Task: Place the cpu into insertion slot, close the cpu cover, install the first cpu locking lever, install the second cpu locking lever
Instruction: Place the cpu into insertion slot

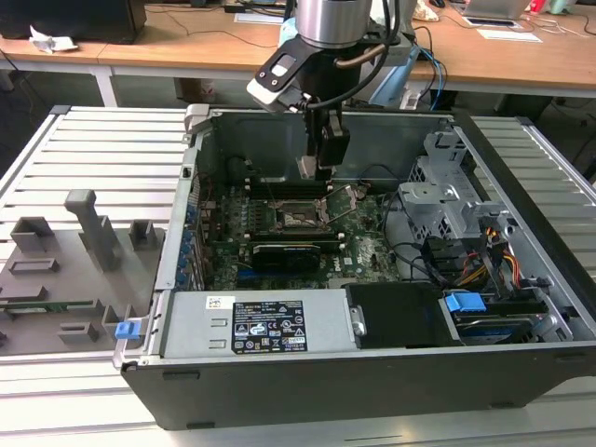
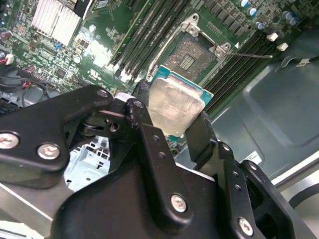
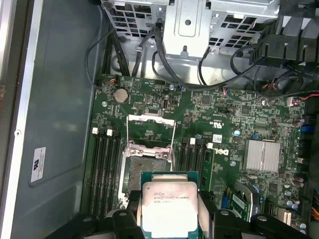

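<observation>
While the arm reaches down into the open computer case (image 1: 326,377), which lies on a slatted grey table (image 1: 93,140), its end effector (image 1: 323,166) hangs above the green motherboard near the case's far wall. It is closed on the cpu (image 2: 174,107) — the two black fingers (image 2: 199,132) press against opposite edges of the chip, whose silvery metal top faces the wrist cameras, with a thin green rim showing around it. The chip is held clear of the board and is not seated. In the first wrist view it overlaps one edge of the insertion slot (image 3: 149,169), leaving most of the dark pin field uncovered. The cpu cover (image 3: 149,118) stands swung open on the side of the socket away from the chip, its square cut-out showing the board behind it. A thin metal lever (image 2: 251,55) sticks out sideways from one corner of the socket, unlatched. Long black memory slots (image 3: 104,169) flank the socket on both sides, and a ribbed silver heatsink (image 3: 263,155) sits farther along the board — well apart from the chip.
</observation>
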{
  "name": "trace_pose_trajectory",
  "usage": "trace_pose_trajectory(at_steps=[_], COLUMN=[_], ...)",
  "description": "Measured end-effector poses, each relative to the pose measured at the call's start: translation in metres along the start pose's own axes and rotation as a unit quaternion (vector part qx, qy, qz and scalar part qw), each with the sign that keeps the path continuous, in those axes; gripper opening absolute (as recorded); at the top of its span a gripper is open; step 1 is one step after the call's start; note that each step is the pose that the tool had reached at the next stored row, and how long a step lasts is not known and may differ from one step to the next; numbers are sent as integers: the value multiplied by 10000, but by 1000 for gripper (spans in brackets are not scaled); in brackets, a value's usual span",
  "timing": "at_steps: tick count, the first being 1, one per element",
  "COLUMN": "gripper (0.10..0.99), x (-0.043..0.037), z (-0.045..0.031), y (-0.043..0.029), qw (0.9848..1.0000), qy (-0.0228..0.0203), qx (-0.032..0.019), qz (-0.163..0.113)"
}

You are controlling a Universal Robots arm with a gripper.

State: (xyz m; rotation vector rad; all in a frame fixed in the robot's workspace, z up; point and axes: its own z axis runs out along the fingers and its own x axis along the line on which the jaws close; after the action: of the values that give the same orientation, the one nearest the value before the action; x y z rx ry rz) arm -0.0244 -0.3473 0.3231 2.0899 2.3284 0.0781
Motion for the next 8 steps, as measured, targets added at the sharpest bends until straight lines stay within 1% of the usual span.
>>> trace_pose_trajectory(at_steps=[8], gripper=[537], x=[-1], z=[27], y=[-1], qw=[10000], qy=[0], qx=[0], qz=[0])
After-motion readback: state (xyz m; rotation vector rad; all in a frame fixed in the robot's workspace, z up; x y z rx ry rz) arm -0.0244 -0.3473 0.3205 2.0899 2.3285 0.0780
